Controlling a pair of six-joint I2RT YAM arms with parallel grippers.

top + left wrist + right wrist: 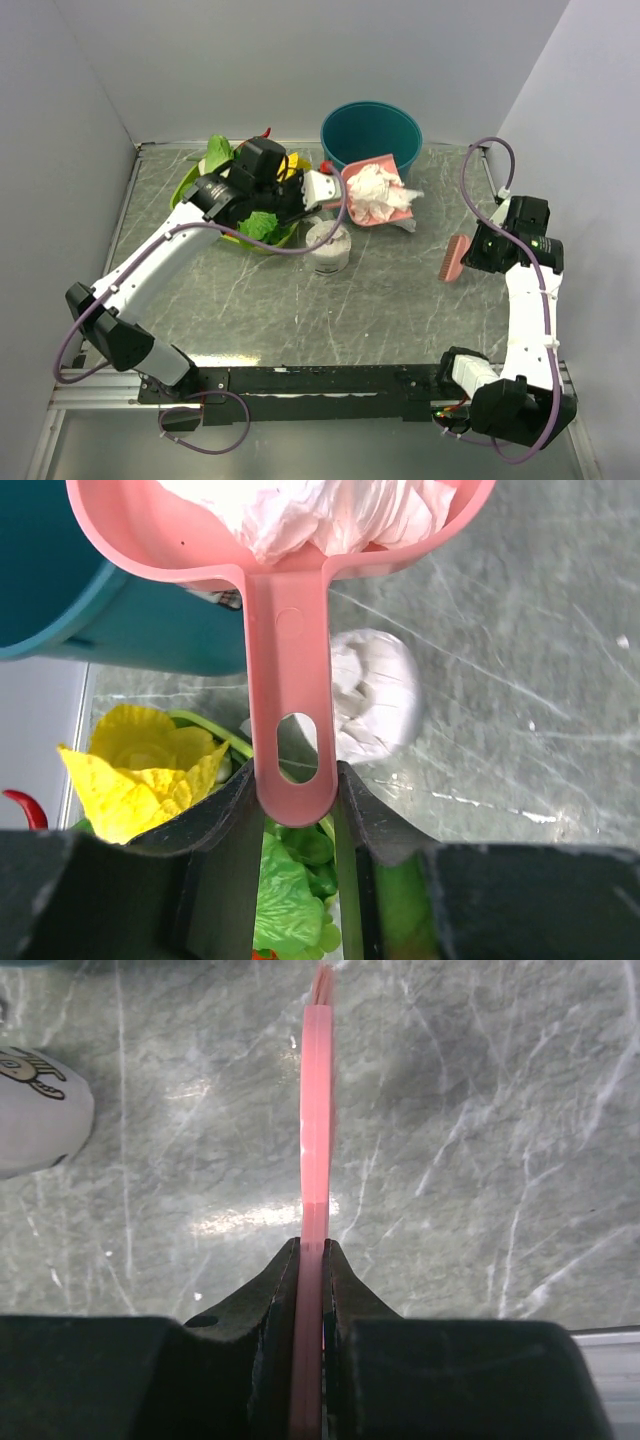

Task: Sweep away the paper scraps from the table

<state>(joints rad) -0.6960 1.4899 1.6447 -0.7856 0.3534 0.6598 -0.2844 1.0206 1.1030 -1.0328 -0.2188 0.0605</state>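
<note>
Left gripper (296, 780) closed narrowly on the slotted handle of the pink dustpan (290, 610), one finger pinching each side. Paper scraps (320, 515) just past those fingertips, heaped in the pan's scoop. Crumpled, white, thin tissue, packed into one wrinkled mound filling the scoop, with one wisp hanging over the far lip in the top view. Pan held against the near rim of the teal bucket (370, 130), above the grey marbled table (400, 300), white tissue roll (327, 247) below and beside the handle. Right gripper (312, 1250) shut tight on the flat pink brush (455, 258), well apart to the right of the scraps.
</note>
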